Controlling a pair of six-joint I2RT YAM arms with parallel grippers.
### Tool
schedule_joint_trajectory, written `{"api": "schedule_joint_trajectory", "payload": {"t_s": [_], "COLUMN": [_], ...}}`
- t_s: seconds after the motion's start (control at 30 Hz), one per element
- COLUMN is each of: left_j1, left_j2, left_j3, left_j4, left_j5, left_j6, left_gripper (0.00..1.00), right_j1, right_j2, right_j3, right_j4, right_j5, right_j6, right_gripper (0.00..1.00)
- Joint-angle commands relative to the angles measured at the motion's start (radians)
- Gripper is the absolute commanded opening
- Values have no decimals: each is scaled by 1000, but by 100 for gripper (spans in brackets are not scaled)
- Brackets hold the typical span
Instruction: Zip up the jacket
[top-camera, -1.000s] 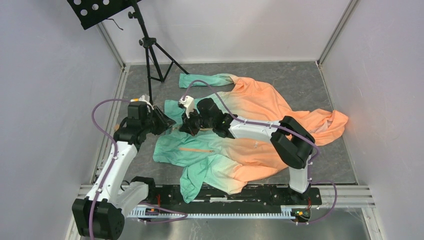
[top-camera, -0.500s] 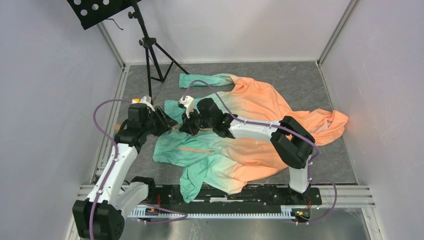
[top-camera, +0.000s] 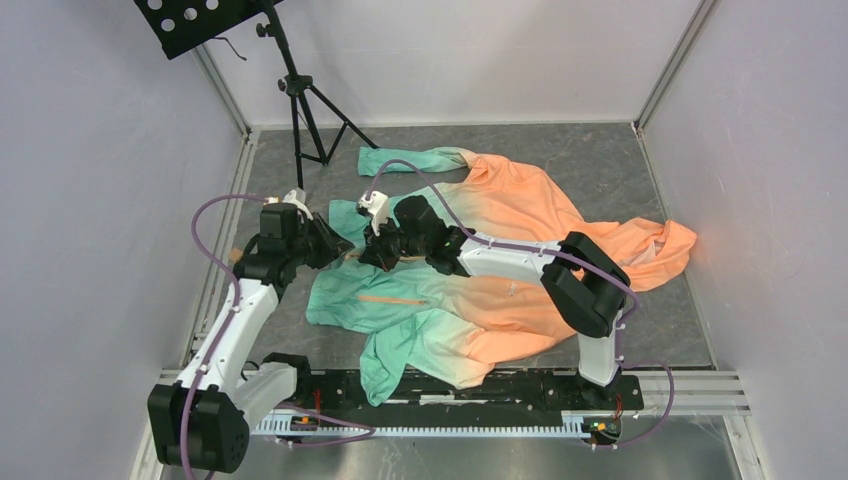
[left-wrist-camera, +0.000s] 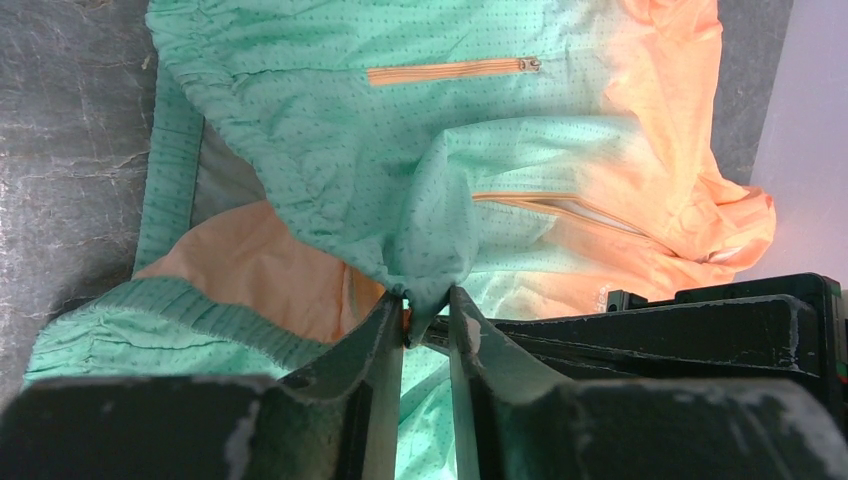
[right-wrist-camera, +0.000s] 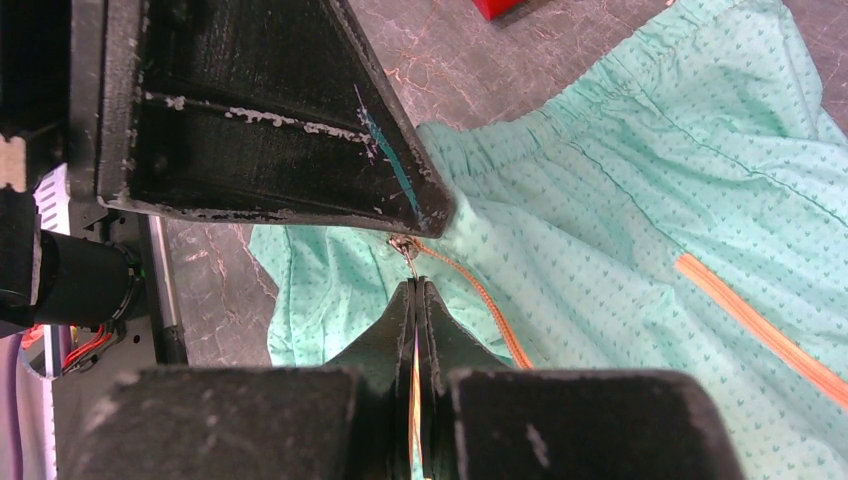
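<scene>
The jacket lies spread on the grey table, mint green at the left and peach at the right. My left gripper is at its green left end. In the left wrist view this left gripper is closing on a bunched fold of green jacket fabric. My right gripper sits close beside it. In the right wrist view the right gripper is shut on the metal pull of the zipper slider. The orange front zipper tape runs off past its fingertips. The left gripper's black finger stands just above the slider.
A black tripod stand with a perforated plate stands at the back left. Pale walls enclose the table on three sides. A sleeve hangs toward the arms' base rail. An orange pocket zip shows on the green panel.
The left arm has shifted slightly toward the right gripper. Its jaws are closing again on the green fabric. The right arm and jacket have barely moved.
</scene>
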Motion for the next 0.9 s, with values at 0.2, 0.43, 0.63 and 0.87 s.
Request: {"api": "schedule_joint_trajectory", "payload": {"t_s": [0.2, 0.43, 0.63, 0.87], "left_j1": [4, 5, 5, 5], "left_j2": [13, -12, -51, -19], "left_j3": [20, 51, 60, 90], "left_j4": [-8, -75, -71, -89], "left_j5": [9, -7, 31, 36], "left_j6": [82, 109, 36, 32], "left_gripper": [11, 2, 2, 2], "right_j1": [-26, -30, -5, -29], "right_j2": [-14, -35, 15, -49], "right_j3": [25, 46, 109, -3], "right_j4": [63, 2, -118, -11], "right_j5": [-13, 78, 188, 29], "right_j6": [45, 14, -37, -20], "right_gripper": [0, 0, 0, 2]}}
